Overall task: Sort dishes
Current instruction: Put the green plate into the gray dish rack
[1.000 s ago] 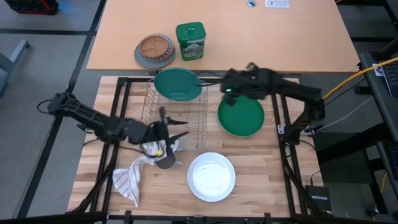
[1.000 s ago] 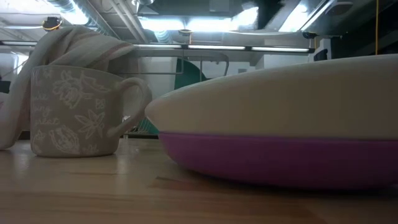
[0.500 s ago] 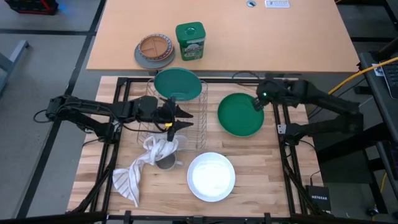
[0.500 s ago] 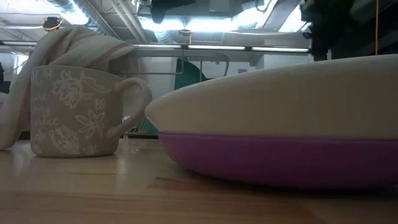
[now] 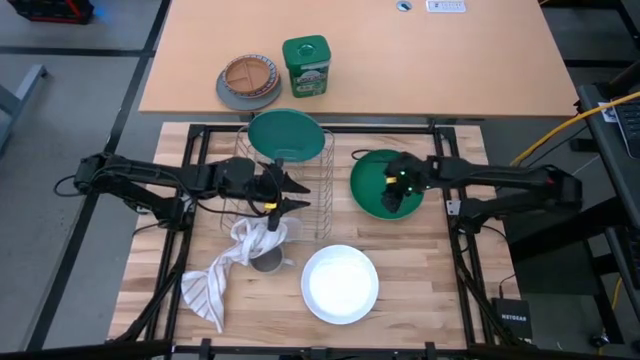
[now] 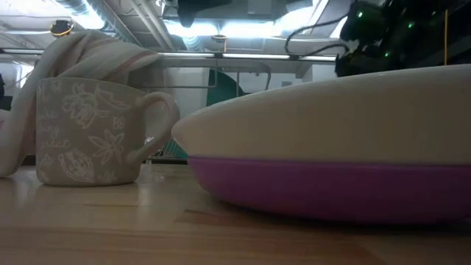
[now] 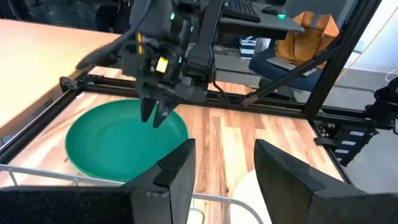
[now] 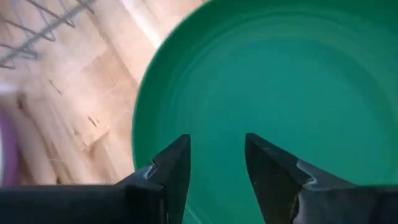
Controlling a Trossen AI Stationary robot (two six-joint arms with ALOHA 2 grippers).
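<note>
The darker green plate (image 5: 385, 186) lies flat on the table right of the wire rack (image 5: 283, 192); it also shows in the left wrist view (image 7: 118, 142) and fills the right wrist view (image 8: 273, 81). My right gripper (image 5: 395, 192) (image 8: 216, 148) is open, pointing down just above this plate's middle; I cannot see it touching. The teal plate (image 5: 287, 134) stands on edge in the rack's far end. The white plate (image 5: 340, 283) (image 6: 331, 118) sits on the purple plate (image 6: 324, 188) at the near middle. My left gripper (image 5: 287, 194) (image 7: 224, 155) is open and empty above the rack.
A patterned mug (image 6: 88, 132) with a striped cloth (image 5: 215, 280) draped over it stands left of the white plate. On the far table are a tan and grey divided plate (image 5: 249, 82) and a green tin (image 5: 306, 66). The black frame rails (image 5: 445, 200) run beside the green plate.
My right gripper has gone from beside the teal plate toward the table's right edge, then come back and down over the darker green plate. My left gripper has gone from the mug and cloth toward the far edge, over the rack. No plate has moved.
</note>
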